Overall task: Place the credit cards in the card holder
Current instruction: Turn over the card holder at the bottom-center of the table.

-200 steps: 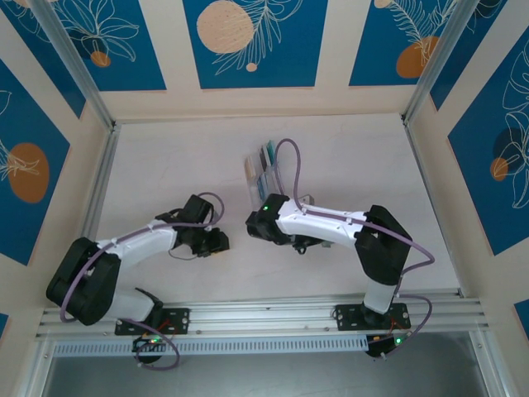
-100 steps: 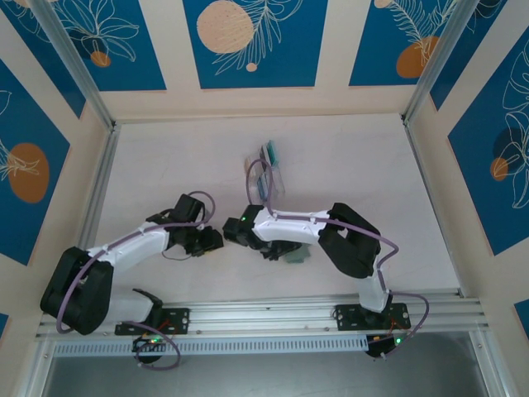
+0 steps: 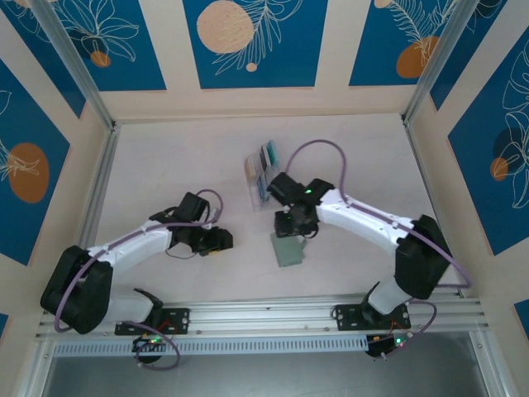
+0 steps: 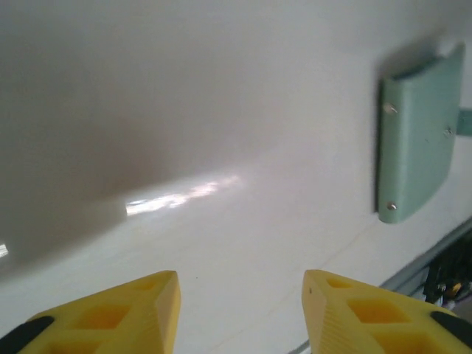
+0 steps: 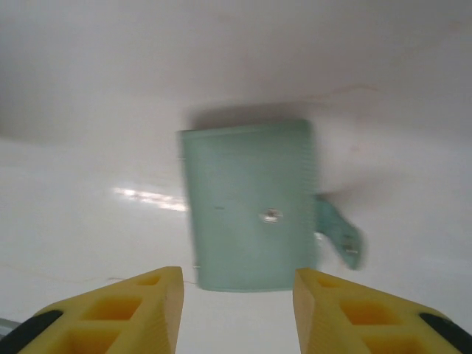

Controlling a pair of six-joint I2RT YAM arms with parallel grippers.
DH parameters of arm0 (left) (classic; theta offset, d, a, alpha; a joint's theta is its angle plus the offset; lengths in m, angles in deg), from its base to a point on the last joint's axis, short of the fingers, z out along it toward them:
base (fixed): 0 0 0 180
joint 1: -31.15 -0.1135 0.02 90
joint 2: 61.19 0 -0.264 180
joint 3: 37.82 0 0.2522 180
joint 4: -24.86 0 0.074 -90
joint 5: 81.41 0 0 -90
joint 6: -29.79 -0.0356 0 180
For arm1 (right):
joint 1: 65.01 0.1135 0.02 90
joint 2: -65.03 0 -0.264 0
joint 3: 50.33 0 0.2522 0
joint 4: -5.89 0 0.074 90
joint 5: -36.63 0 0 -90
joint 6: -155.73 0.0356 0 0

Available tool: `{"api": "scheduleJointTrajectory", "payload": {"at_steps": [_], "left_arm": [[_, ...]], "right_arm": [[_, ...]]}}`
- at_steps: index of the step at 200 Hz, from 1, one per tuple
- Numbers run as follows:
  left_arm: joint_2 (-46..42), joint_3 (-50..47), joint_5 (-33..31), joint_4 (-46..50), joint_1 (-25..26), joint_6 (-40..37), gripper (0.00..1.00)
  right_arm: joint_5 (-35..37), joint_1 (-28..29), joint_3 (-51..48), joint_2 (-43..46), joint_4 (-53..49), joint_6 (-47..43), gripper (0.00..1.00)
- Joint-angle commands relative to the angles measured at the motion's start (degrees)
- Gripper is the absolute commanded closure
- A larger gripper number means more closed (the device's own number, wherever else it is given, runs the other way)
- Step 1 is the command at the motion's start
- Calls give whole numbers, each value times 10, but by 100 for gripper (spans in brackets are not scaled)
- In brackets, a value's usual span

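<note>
Card holder [image 3: 288,250] lies folded on the counter [image 3: 165,165]. Right arm stretches inward, tool [image 5: 237,306] spread just above it. Left arm bends inward, tool [image 4: 240,310] spread.

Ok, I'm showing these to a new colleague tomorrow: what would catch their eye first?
The sage-green card holder stands out, lying shut and flat on the pale table, close by the right gripper, which is open and empty. Farther back, a clear rack holds the coloured credit cards.

Card holder [image 3: 288,249] flat on table [image 3: 364,157], toward front; rack [image 3: 254,180] holding credit cards [image 3: 266,156] behind, slightly left.
</note>
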Motion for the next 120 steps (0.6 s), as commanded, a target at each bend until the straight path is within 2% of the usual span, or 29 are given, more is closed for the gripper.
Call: {"api": "scheduleJointTrajectory", "payload": {"at_steps": [1, 33, 53, 76, 105, 120], "left_arm": [[38, 50, 20, -6, 47, -32, 50], [109, 102, 19, -37, 93, -23, 48], [151, 137, 11, -34, 115, -27, 47], [185, 167, 6, -33, 135, -29, 44], [212, 189, -1, -27, 147, -32, 44], [221, 195, -3, -26, 149, -33, 44]], "right_arm": [[-79, -47, -53, 31, 7, -38, 55], [-143, -102, -94, 49, 36, -58, 56], [-149, -115, -100, 39, 44, -66, 58], [-160, -124, -104, 23, 54, -73, 65], [-160, -130, -107, 9, 56, -77, 73], [-156, -130, -109, 6, 55, -79, 74]]}}
